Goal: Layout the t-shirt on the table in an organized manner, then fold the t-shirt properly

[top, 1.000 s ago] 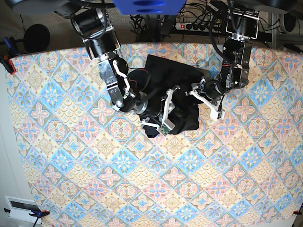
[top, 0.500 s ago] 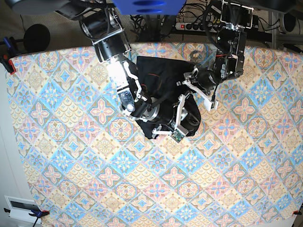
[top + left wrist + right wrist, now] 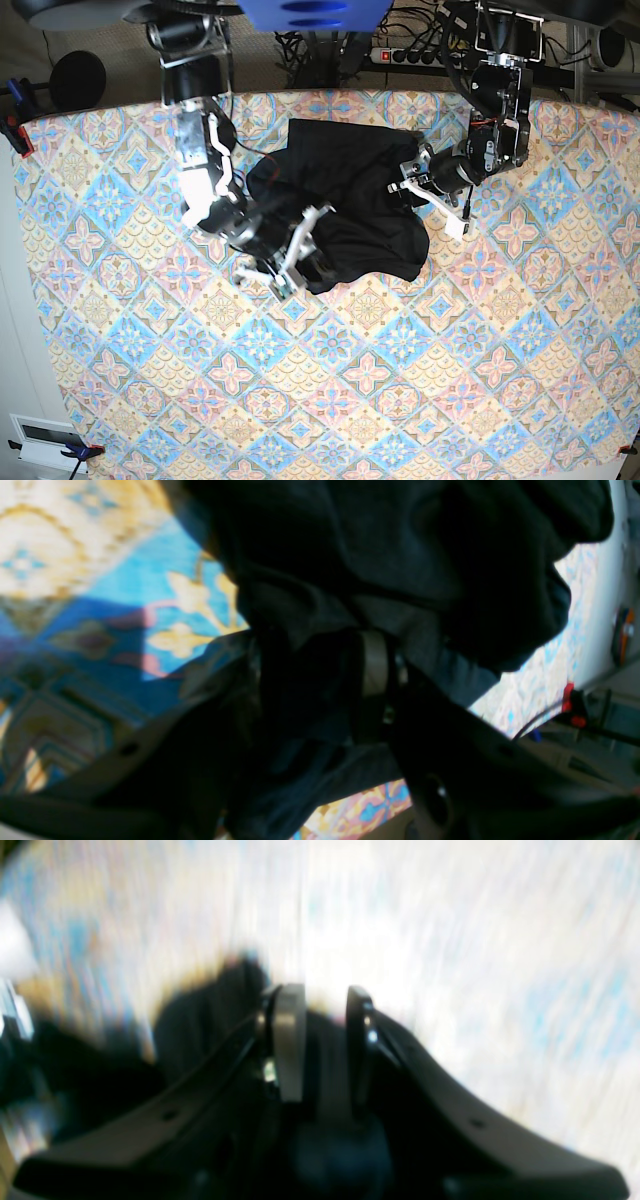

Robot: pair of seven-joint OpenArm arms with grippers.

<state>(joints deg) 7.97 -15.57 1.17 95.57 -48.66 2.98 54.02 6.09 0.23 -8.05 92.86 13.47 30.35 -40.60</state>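
The shirt (image 3: 345, 205) lies bunched in a dark heap toward the far middle of the table (image 3: 150, 400), nowhere near flat, so the layout step looks unfinished. The left gripper (image 3: 320, 680) is buried in the cloth, its jaws pinching a fold of shirt between them. The right gripper (image 3: 320, 1040) shows a narrow gap between its jaws with something dark and blurred in it; whether that is gripped cloth I cannot tell, since the wrist view is smeared by motion. From above, the right gripper (image 3: 295, 255) sits at the near left edge of the heap and the left one (image 3: 430, 195) at its right edge. The likely trouble: each may hold several layers rather than one hem, so pulling apart would drag a twisted lump instead of spreading it; a thin pinch could also slip free and drop the cloth back into a heap. Count: one shirt, one table, two grippers.
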